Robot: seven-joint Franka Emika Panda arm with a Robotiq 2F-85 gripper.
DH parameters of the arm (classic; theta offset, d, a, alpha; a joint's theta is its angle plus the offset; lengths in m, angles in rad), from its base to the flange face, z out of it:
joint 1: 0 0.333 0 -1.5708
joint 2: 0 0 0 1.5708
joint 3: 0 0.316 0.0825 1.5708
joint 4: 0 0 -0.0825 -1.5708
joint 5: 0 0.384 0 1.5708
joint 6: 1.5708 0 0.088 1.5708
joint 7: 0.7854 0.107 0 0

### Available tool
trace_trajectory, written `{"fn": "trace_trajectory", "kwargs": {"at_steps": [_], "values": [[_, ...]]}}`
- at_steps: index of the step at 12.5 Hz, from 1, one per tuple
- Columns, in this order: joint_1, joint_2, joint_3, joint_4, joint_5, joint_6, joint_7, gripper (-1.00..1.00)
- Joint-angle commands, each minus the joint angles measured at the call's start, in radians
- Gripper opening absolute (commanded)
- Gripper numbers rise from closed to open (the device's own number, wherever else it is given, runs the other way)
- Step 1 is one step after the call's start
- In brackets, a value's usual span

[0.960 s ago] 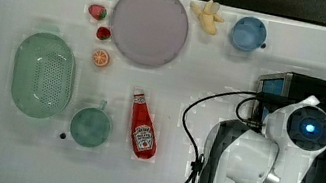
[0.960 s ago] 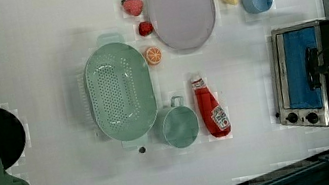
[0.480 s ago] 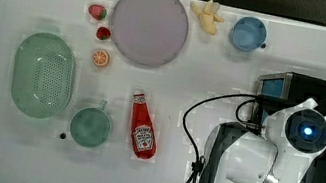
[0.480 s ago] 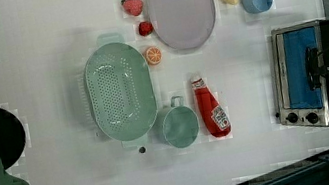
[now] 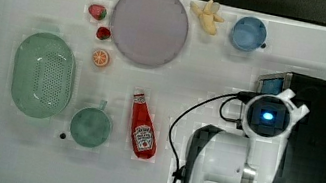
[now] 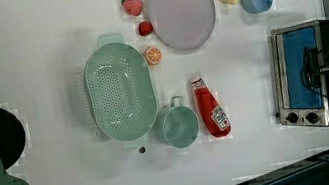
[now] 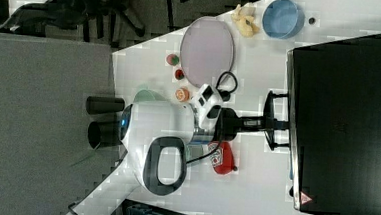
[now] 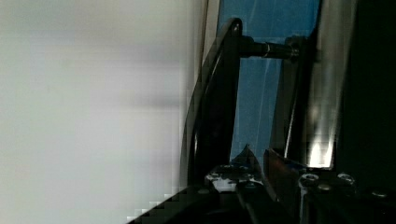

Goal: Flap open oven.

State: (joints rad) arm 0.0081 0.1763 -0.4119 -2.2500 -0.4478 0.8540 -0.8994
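Your gripper [image 8: 243, 179] pinches the oven [image 6: 301, 74] handle [image 8: 212, 102] in the wrist view; the left view shows its door shut.

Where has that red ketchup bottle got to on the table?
The ketchup bottle lies flat near the middle of the top view, with the green cup on the top view's left of it and the robot arm and oven on its right.

light: bright, even | shadows: soft | glare: oven [image 8: 322, 140] trim | blur: blocky
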Motion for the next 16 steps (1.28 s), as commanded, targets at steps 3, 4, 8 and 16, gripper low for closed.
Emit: {"fn": "trace_trajectory", "kwargs": {"at_steps": [3, 4, 8, 16], "values": [[0.104, 0.012, 0.08, -0.08, -0.121, -0.008, 0.318, -0.65], [0.113, 0.028, 0.096, -0.08, -0.189, -0.013, 0.388, -0.65], [0.142, 0.127, 0.161, -0.072, -0.348, -0.028, 0.648, -0.65], [0.184, 0.354, 0.184, 0.05, -0.384, 0.026, 0.784, -0.65]]}}
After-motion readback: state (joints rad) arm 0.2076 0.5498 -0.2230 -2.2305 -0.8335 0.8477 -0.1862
